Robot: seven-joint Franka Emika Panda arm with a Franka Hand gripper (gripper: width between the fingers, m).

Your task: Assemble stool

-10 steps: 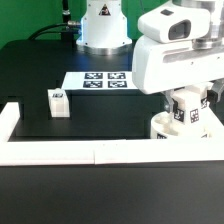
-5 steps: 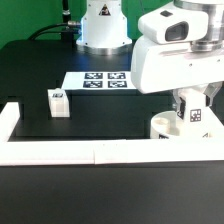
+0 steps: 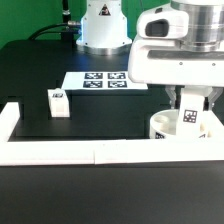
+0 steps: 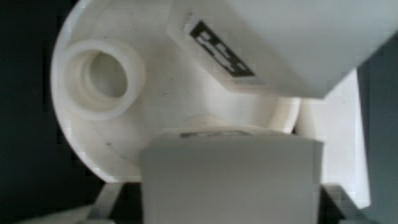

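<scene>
The white round seat [image 3: 162,128] lies at the exterior view's right, against the front rail. In the wrist view the seat [image 4: 134,125] shows an open round socket [image 4: 98,75]. A tagged leg block [image 4: 249,50] stands in the seat. My gripper [image 3: 190,106] hangs right over the seat. It is shut on a second white leg block [image 4: 231,170], which shows in the exterior view [image 3: 190,121] with its tag facing out, standing in the seat. The third leg block [image 3: 57,101] stands on the table at the exterior view's left.
The marker board [image 3: 97,80] lies flat at the back middle. A long white border rail [image 3: 80,152] runs along the front and turns up the left side [image 3: 8,120]. The robot base [image 3: 103,25] stands behind the marker board.
My gripper has turned in place over the seat and shut on the leg block. The leg on the left has not moved.
</scene>
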